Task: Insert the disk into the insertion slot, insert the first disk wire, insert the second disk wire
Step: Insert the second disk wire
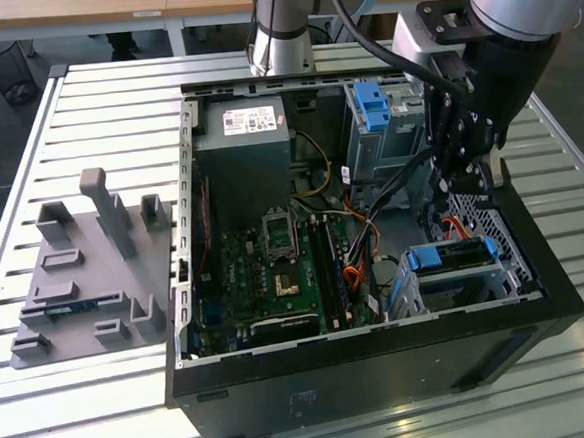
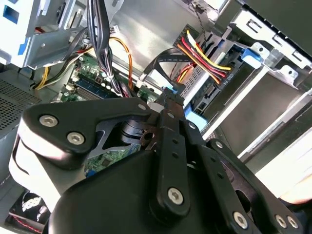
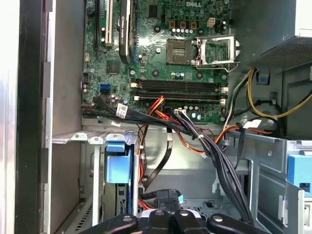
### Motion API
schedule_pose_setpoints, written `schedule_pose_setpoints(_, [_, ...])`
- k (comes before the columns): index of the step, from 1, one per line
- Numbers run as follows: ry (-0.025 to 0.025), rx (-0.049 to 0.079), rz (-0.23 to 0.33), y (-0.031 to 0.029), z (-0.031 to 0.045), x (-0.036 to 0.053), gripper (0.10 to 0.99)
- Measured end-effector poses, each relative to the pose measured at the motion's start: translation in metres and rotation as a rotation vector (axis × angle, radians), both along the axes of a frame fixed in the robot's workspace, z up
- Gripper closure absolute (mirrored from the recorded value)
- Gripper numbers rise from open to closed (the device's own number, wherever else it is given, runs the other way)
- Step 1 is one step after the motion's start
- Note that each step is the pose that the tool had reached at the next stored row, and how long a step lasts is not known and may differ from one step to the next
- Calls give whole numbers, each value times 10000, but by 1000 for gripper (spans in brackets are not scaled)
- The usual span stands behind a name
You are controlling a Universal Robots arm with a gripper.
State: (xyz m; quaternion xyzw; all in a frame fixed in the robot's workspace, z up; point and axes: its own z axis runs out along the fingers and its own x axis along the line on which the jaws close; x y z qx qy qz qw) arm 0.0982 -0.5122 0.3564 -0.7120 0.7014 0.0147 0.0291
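Disk sits in its cage slot, PC case, exterior view's right. Gripper just above, fingers narrow, pinching a black wire plug. Risk: plug meets disk port skewed & jams; loose wire bundle nearby could snag.

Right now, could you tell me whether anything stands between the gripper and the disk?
Only wires: the gripper holds a black cable, and a red-yellow bundle runs to the disk, which already lies in the slot.
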Motion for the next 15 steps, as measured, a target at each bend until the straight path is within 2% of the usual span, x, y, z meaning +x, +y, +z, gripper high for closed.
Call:
schedule_pose_setpoints(6, [0, -68, -7, 1, -87, 1, 980])
schedule_pose_setpoints(8, [0, -82, -7, 3, -81, 1, 980])
schedule_pose_setpoints(13, [0, -88, -7, 16, -11, 0, 980])
schedule_pose_setpoints(14, [0, -126, -6, 21, -11, 0, 980])
schedule_pose_setpoints(15, [0, -244, -7, 28, -10, 0, 980])
